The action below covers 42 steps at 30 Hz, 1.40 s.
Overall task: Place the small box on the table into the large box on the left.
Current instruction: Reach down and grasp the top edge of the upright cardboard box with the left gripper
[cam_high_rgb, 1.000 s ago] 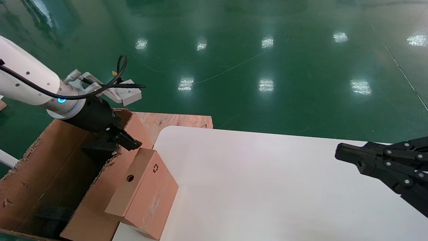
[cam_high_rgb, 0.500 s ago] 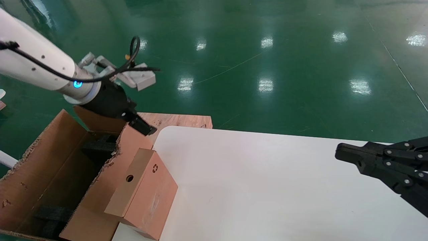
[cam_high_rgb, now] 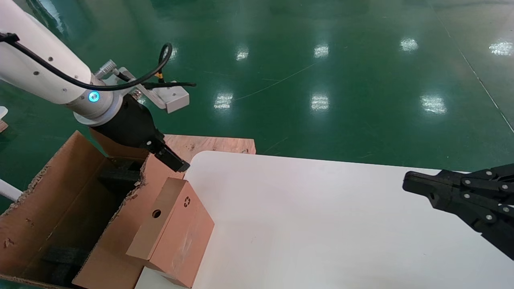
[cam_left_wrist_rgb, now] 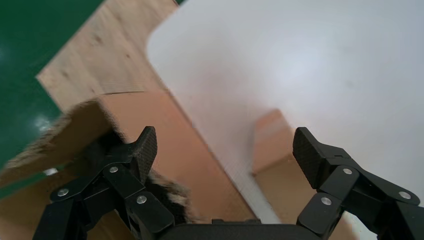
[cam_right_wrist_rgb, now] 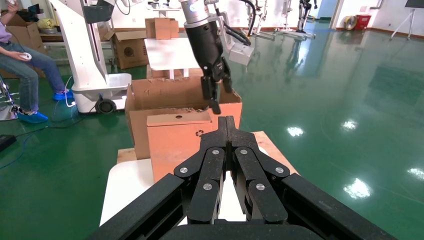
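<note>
The left gripper (cam_left_wrist_rgb: 225,150) is spread wide and empty above the large box's (cam_high_rgb: 48,208) flap. The small box (cam_high_rgb: 172,233) is left on the table (cam_high_rgb: 321,224), against that flap. The right gripper (cam_right_wrist_rgb: 227,125) is closed, parked.

small box (cam_high_rgb: 170,233) on table (cam_high_rgb: 321,224) left edge, touching large box (cam_high_rgb: 60,208) on its left

A bare wooden board (cam_high_rgb: 209,143) lies over glossy green floor (cam_high_rgb: 321,72).
</note>
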Motion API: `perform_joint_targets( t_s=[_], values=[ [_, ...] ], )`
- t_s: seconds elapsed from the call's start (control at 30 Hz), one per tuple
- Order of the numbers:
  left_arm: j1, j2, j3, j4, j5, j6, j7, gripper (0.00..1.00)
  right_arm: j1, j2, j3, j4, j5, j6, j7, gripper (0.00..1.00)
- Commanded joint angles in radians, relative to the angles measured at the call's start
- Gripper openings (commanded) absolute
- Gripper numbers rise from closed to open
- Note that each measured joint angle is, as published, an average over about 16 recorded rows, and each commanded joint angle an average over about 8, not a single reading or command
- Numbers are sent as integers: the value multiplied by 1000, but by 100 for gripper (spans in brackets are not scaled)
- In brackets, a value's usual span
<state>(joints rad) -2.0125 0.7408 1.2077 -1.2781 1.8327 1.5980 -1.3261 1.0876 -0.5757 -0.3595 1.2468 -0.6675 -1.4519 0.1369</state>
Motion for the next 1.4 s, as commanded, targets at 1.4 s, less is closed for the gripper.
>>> perform_joint_targets(
  t_s=[1.4],
  values=[
    [-96, 140, 234, 161, -61, -8, -268, 100, 0, 0, 0, 0, 0, 0, 0, 0]
  ],
)
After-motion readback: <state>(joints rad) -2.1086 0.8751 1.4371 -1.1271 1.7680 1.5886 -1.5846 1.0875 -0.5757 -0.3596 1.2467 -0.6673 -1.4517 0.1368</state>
